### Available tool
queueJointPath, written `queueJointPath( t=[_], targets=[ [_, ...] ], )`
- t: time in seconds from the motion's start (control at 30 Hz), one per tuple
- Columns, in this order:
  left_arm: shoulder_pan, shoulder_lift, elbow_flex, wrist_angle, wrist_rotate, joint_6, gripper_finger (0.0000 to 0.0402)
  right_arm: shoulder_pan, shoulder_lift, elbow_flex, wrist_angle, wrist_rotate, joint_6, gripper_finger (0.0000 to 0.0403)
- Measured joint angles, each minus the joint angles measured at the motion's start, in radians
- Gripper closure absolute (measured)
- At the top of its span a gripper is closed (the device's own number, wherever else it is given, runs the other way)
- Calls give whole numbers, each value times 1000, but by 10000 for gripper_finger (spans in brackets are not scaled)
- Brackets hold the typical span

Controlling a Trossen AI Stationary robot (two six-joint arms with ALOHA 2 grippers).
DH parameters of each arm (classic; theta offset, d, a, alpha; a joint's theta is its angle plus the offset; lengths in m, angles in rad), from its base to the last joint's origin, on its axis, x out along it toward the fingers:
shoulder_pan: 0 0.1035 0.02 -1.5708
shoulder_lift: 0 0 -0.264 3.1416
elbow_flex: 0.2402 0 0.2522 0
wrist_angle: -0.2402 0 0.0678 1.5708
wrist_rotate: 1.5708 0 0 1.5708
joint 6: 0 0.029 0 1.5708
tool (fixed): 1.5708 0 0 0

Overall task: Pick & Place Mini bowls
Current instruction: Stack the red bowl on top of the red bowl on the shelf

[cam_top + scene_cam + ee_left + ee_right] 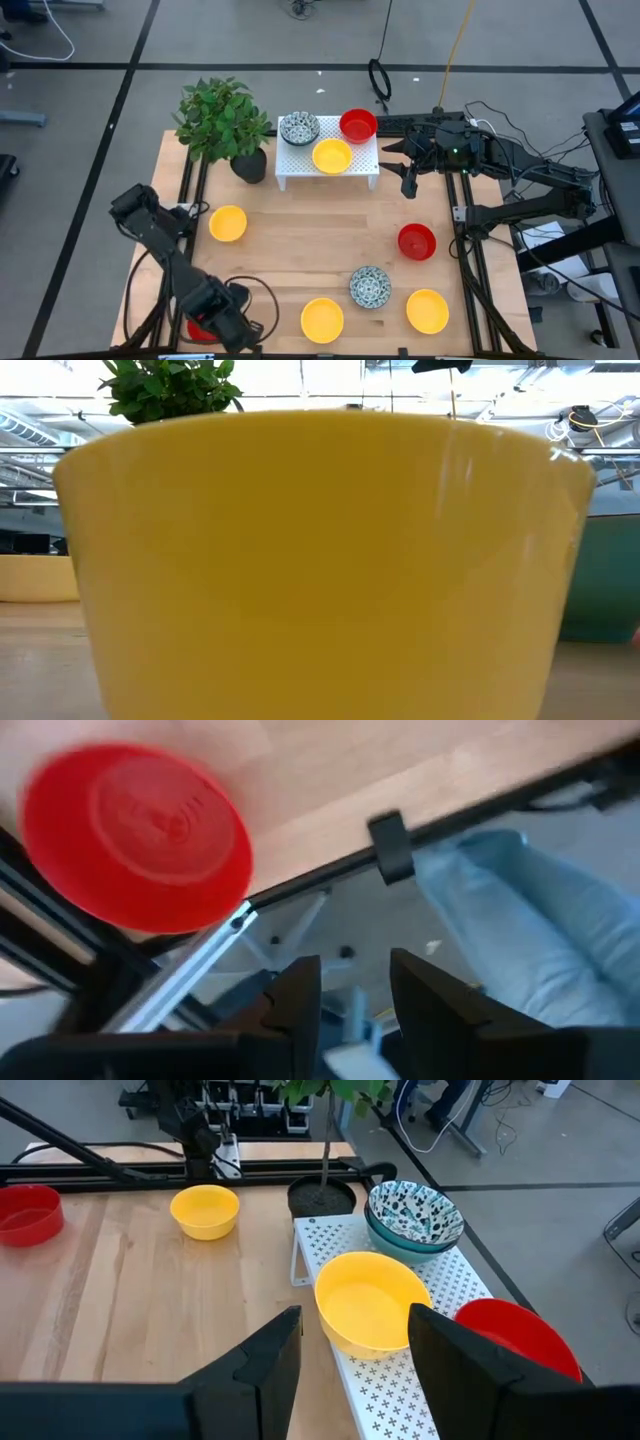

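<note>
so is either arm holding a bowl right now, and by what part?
Neither. The left gripper is open beside a red bowl at the table's near-left corner, not touching it. The right gripper is open, facing the white rack.

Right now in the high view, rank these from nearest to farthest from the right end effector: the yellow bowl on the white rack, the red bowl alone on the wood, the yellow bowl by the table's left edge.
From the right end effector:
1. Yellow bowl on the white rack, at the back.
2. Lone red bowl, right side.
3. Left-edge yellow bowl, far across.
</note>
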Motion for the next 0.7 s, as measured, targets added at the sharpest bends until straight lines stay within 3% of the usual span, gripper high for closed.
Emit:
queueJointPath(
  t=[0.3,0.5,0.7],
  targets=[
    [-82,-1,-225,212,-8,-281,277,0,0,0,0,1,-13,232],
    [-89,0,-371,448,-9,-286,277,0,0,0,0,1,4,232],
    [-87,0,-459,431,-9,-285,277,0,0,0,0,1,13,232]
  ],
)
